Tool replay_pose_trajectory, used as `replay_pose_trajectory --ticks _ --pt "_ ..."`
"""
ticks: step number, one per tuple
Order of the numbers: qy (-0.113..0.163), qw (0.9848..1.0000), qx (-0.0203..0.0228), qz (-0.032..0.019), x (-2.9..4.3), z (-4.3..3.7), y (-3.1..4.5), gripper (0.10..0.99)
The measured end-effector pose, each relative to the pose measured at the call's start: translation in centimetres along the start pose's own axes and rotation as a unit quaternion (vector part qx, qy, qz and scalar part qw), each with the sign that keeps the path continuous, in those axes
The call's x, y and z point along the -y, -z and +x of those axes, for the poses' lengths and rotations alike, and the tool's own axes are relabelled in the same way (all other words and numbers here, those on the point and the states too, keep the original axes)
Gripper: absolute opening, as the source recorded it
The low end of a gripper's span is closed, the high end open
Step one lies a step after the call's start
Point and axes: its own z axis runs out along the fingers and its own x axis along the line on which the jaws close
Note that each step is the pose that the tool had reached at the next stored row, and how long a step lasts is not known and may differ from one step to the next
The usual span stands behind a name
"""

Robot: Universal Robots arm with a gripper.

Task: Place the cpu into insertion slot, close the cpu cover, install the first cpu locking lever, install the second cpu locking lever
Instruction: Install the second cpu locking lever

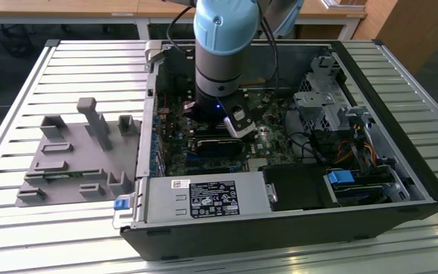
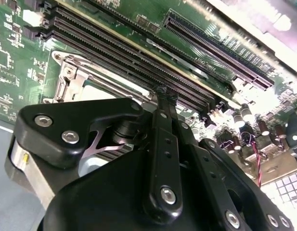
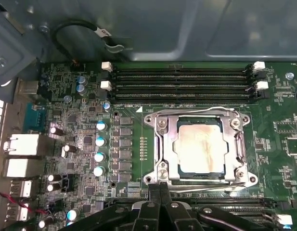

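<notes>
In the first wrist view the cpu (image 3: pixel 199 147), a dull silver square with tan smears, lies in the insertion slot (image 3: pixel 151 179). The cpu cover (image 3: pixel 163 144), a silver frame, lies flat around it, with the chip showing through its window. A thin silver locking lever (image 3: pixel 211 188) runs along the slot's edge nearest my gripper (image 3: pixel 160 188). My black fingers are pressed together with their tips at that edge, close to the lever's end. In the second wrist view the gripper (image 2: pixel 163 92) is shut beside the slot (image 2: pixel 73 77). In the exterior view the gripper (image 1: pixel 238 128) reaches down into the open computer case.
Black memory slots (image 3: pixel 182 82) run along the far side of the socket. Capacitors (image 3: pixel 100 149) and rear ports (image 3: pixel 20 154) stand nearby on the green board. The case walls (image 1: pixel 401 142), drive cage (image 1: pixel 321 103) and power supply (image 1: pixel 203 200) ring the board. A grey fixture (image 1: pixel 74 154) sits outside on the slatted table.
</notes>
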Motion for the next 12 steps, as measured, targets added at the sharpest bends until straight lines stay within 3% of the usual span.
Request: replay_pose_trajectory --ticks 12 --pt "0.000 1.0000 -0.0001 -0.0023 -0.64 0.54 -0.61 0.106"
